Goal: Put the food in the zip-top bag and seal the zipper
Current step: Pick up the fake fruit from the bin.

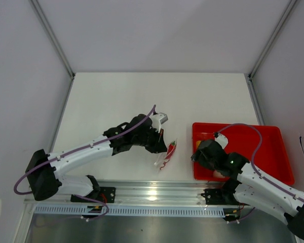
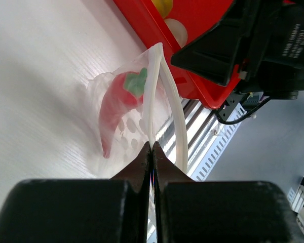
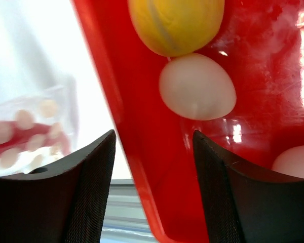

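White tabletop is carrying, lower centre, left gripper clamping zip-top bag by its mouth edge, right gripper hovering jaws apart over red tray rim beside food, apparently picking stage, next requiring descent onto one piece.

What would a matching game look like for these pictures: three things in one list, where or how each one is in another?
1. right tool
2. yellow-orange round ball
3. clear floppy plastic bag

a. lying in the red rectangular plastic tray
b. edge pinched in the shut left tool
c. open, above that tray's wall

Pairs: 1-c, 2-a, 3-b.
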`<state>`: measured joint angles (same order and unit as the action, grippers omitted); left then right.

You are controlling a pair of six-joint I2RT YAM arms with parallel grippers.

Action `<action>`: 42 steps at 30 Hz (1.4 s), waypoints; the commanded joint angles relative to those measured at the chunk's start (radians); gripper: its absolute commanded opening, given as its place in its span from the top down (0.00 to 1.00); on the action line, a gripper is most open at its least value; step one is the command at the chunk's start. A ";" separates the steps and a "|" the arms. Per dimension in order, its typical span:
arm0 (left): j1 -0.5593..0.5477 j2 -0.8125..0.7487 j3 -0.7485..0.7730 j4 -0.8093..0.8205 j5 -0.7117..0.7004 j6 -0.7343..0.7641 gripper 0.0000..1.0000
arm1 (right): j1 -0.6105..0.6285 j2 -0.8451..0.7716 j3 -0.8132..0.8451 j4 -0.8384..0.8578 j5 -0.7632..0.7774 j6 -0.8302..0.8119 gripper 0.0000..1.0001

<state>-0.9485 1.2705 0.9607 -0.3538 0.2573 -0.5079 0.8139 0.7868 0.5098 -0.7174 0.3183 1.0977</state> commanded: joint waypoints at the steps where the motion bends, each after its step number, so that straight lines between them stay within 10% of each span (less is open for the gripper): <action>1: 0.002 0.012 0.009 0.026 0.013 -0.006 0.99 | -0.004 -0.093 0.025 -0.005 0.042 -0.036 0.36; 13: 0.002 0.020 0.032 0.026 0.011 0.014 0.99 | -0.174 0.017 0.245 -0.166 0.110 -0.120 0.24; 25: 0.002 0.009 0.023 0.038 0.031 0.003 0.99 | -0.446 0.213 0.190 0.050 -0.106 -0.324 0.19; 42: 0.002 0.027 0.035 0.049 0.065 0.012 0.99 | -0.460 0.420 0.121 0.317 -0.189 -0.346 0.18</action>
<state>-0.9485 1.2976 0.9611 -0.3378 0.2981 -0.5049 0.3607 1.1824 0.6472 -0.4793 0.1528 0.7551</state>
